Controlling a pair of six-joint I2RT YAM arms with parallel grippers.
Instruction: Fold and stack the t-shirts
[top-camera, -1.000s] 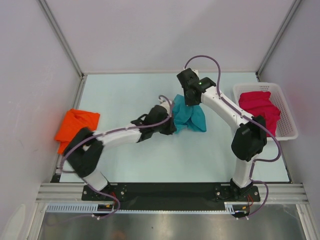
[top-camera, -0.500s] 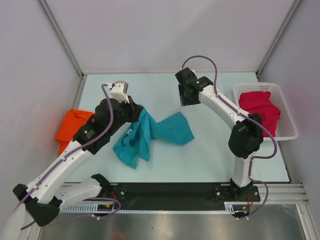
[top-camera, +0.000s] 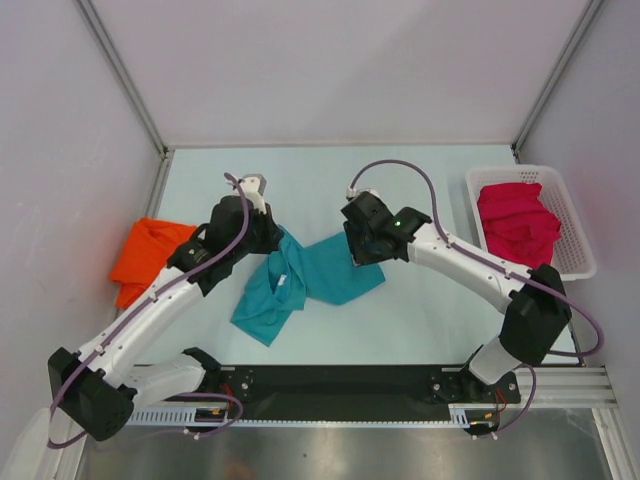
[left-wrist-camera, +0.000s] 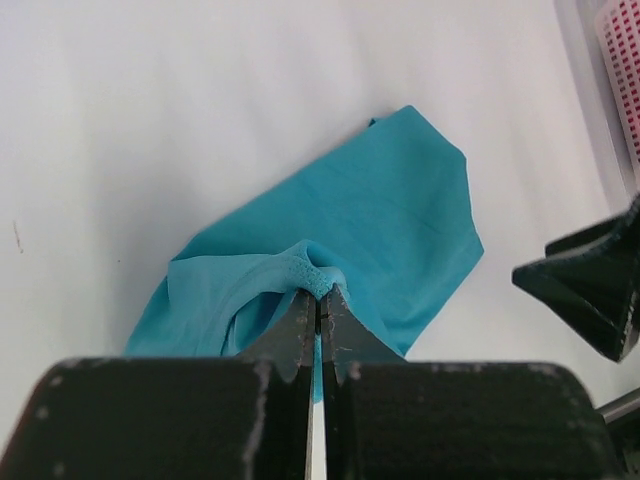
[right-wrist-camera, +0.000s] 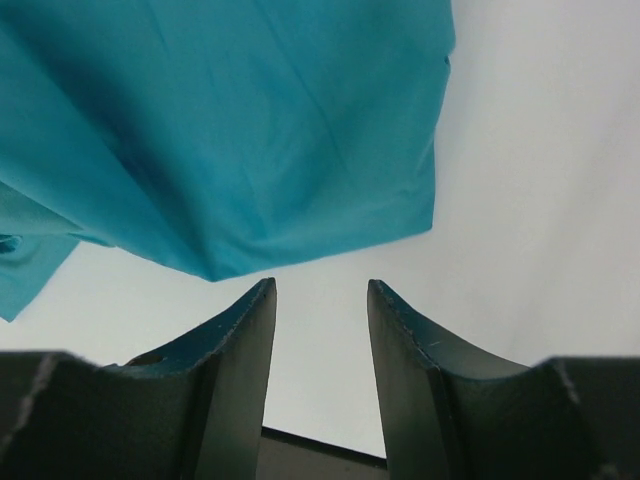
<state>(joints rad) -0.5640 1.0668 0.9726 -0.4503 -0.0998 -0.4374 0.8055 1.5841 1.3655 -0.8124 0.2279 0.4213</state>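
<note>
While my left hand is clenched on a bunched fold of the teal shirt, my right hand hangs released just over its far corner, holding nothing. The shirt sprawls mid-tabletop. It looks light and limp and will likely sag, so I'd pinch a hem corner. Further off, the orange shirt lies at the left edge, and the pink shirt sits in the basket.

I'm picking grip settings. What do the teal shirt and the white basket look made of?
Teal shirt: soft matte knit cloth, likely cotton; it creases and bunches where the left hand pinches it. Basket: rigid white plastic, probably; slotted walls hold their shape.
</note>
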